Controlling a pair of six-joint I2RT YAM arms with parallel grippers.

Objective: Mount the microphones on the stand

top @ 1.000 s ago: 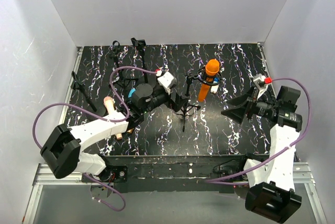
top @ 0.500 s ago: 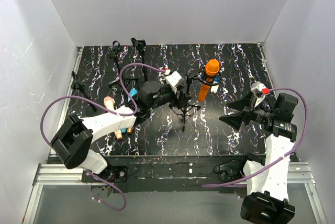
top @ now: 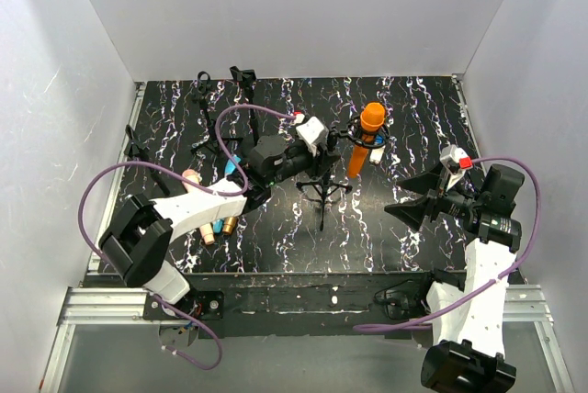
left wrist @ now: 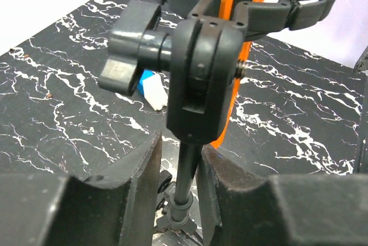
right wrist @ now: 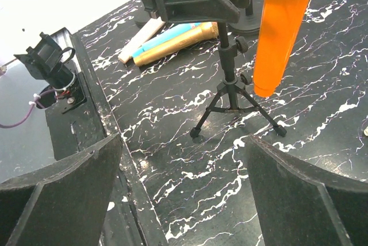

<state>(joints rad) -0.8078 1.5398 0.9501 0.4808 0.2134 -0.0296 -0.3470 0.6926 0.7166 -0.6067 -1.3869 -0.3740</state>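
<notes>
An orange microphone (top: 367,140) hangs upright in the shock mount of the small black tripod stand (top: 323,193). My left gripper (top: 322,166) reaches the stand from the left. In the left wrist view its jaws (left wrist: 181,148) have narrowed around the stand's pole (left wrist: 185,180): the right finger touches it and a thin gap shows at the left finger. A gold-bronze microphone (right wrist: 178,42), a light blue one (right wrist: 167,35) and a pale pink-beige one (right wrist: 141,38) lie side by side on the table. My right gripper (top: 405,202) hovers wide open and empty, right of the stand (right wrist: 233,93).
More black stands are at the back left (top: 204,83) (top: 243,76) and by the left wall (top: 138,150). A small blue-and-white block (left wrist: 153,88) lies behind the stand. White walls close the table on three sides; a black rail (right wrist: 106,122) runs along the near edge.
My left gripper moved right onto the stand's pole and its jaws narrowed from wide open. The right arm drew back slightly towards the near edge, still open.
</notes>
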